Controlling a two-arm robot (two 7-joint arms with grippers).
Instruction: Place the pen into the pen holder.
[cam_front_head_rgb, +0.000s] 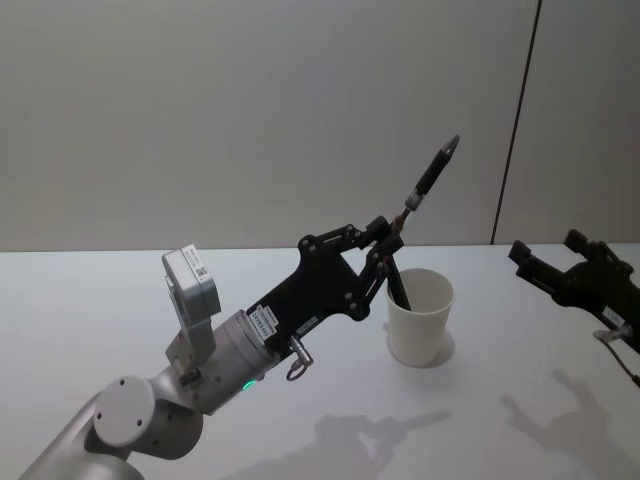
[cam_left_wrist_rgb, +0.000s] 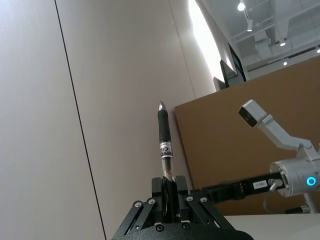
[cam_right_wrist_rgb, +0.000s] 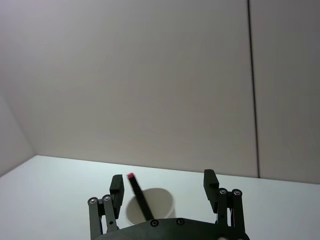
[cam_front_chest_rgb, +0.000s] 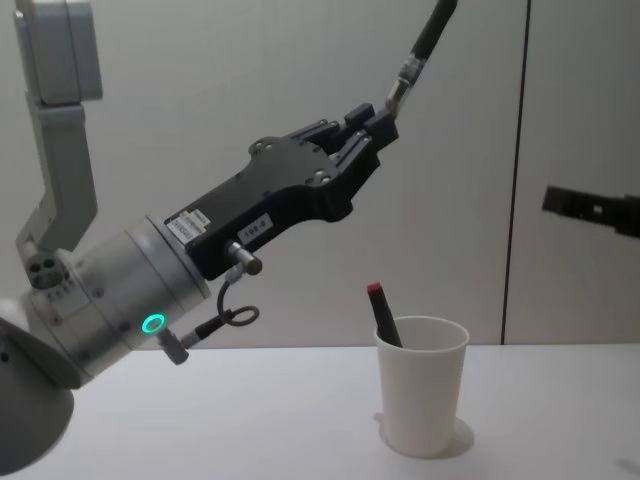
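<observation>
- Left hand (cam_front_chest_rgb: 372, 122), high over desk (cam_front_head_rgb: 100, 300) middle, grips slim black pen (cam_front_chest_rgb: 425, 40).
- Tapered white paper pen holder (cam_front_chest_rgb: 422, 390) below; pen not in yet.
- Right hand (cam_right_wrist_rgb: 163, 181) open, idle.

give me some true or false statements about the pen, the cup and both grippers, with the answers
1. The left gripper is shut on a pen. True.
2. That pen sits inside the pen holder. False: it is held up in the air, well higher than the cup's rim.
3. The pen holder is empty. False: a dark red-tipped pen leans inside it.
4. The right gripper is open and holds nothing. True.
5. The pen holder lies on its side. False: it stands upright on the table.
</observation>
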